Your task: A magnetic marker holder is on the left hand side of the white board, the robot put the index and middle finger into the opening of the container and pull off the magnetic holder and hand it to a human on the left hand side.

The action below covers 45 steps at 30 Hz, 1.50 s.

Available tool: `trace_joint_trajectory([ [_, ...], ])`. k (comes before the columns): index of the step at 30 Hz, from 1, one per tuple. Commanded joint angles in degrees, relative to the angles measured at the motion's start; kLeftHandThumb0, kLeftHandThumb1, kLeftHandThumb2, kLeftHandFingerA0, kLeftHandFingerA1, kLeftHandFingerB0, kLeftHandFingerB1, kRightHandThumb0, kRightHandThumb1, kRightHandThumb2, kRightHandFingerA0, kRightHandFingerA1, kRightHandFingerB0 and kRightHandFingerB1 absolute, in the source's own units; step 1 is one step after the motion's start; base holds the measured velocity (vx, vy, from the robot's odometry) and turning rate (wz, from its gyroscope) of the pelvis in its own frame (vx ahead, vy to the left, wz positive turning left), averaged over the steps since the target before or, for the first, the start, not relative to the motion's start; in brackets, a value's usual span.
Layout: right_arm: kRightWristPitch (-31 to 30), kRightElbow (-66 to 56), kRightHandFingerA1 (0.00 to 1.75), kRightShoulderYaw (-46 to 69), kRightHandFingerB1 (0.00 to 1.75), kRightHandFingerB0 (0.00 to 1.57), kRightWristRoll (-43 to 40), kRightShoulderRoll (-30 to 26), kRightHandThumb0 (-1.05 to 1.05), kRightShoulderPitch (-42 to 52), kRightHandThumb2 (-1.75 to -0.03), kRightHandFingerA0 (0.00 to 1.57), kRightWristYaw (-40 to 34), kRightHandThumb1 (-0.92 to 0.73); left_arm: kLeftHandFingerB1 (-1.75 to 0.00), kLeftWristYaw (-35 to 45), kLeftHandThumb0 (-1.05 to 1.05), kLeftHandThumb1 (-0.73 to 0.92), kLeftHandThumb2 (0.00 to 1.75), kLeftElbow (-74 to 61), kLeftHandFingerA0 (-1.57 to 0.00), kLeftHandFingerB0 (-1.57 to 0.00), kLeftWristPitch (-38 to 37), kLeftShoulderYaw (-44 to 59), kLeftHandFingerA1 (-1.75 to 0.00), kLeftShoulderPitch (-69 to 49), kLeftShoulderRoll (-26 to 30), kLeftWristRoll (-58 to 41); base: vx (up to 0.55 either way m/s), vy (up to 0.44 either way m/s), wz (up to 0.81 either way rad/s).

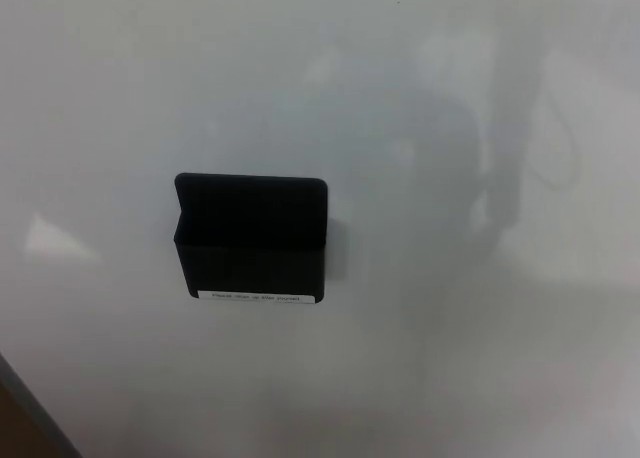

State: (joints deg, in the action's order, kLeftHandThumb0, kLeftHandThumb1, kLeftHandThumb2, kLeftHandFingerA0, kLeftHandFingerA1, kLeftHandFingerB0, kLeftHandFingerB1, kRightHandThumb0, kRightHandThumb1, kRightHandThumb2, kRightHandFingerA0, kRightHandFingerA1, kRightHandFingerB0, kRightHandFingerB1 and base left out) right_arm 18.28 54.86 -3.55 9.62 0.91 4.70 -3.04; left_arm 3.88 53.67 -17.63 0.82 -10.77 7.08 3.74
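Black marker holder (252, 240) stuck on whiteboard (450, 98), label strip (258, 297) seemingly illegible; neither hand visible.

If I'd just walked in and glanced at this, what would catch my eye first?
A black, box-shaped marker holder stuck on the glossy whiteboard, left of centre, its opening at the top. A thin white label strip runs along its bottom edge, its print too blurred to read. No robot hand shows.

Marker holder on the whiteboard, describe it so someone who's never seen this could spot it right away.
A white board fills nearly the whole view. Left of its middle sits the marker holder, a black box-shaped pocket open at the top. It is the only dark thing on the board, with a thin white label strip along its bottom edge.
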Motion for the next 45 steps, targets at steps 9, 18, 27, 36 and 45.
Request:
trace_joint_trajectory([
  [9,23.17,6.08,0.6,-0.62,0.48,0.37,3.36,1.47,-0.55,-3.47,-0.83,0.66,-12.02,-0.55,-0.38,11.22,-0.65,0.45,0.76,-46.48,-0.22,-0.16,-15.01,3.67,-0.43,-9.26,12.09,-7.91,0.0,0.0,0.0],
  [18,24.73,5.49,0.48,-0.59,0.37,0.42,3.0,1.3,-0.51,-2.71,-0.6,0.71,-11.82,-0.66,-0.39,15.86,-0.66,0.43,0.76,-64.2,-0.32,-0.19,-8.95,8.68,-0.45,-10.46,21.67,-10.16,0.0,0.0,0.0],
  [27,24.25,3.31,0.46,1.09,0.36,0.42,0.2,1.31,-0.53,0.76,-0.6,0.67,-9.93,-0.68,-0.31,17.85,-0.65,0.5,0.56,-77.95,-0.35,-0.31,-3.51,13.33,-0.35,-8.32,29.34,-11.23,0.0,0.0,0.0],
  [36,26.66,4.1,0.59,2.41,0.48,0.35,1.15,-1.96,-0.58,2.28,-0.86,0.59,-10.6,-0.57,-0.3,21.01,-0.64,0.49,0.56,-84.76,-0.35,-0.29,2.62,12.58,-0.35,-1.19,36.15,-14.23,0.0,0.0,0.0],
  [45,28.44,7.0,0.47,5.56,0.36,0.43,-2.22,-2.59,-0.51,3.99,-0.6,0.67,-8.09,-0.67,-0.39,23.77,-0.65,0.39,0.73,-83.08,-0.31,-0.23,10.42,6.61,-0.46,9.25,38.21,-12.91,0.0,0.0,0.0],
])
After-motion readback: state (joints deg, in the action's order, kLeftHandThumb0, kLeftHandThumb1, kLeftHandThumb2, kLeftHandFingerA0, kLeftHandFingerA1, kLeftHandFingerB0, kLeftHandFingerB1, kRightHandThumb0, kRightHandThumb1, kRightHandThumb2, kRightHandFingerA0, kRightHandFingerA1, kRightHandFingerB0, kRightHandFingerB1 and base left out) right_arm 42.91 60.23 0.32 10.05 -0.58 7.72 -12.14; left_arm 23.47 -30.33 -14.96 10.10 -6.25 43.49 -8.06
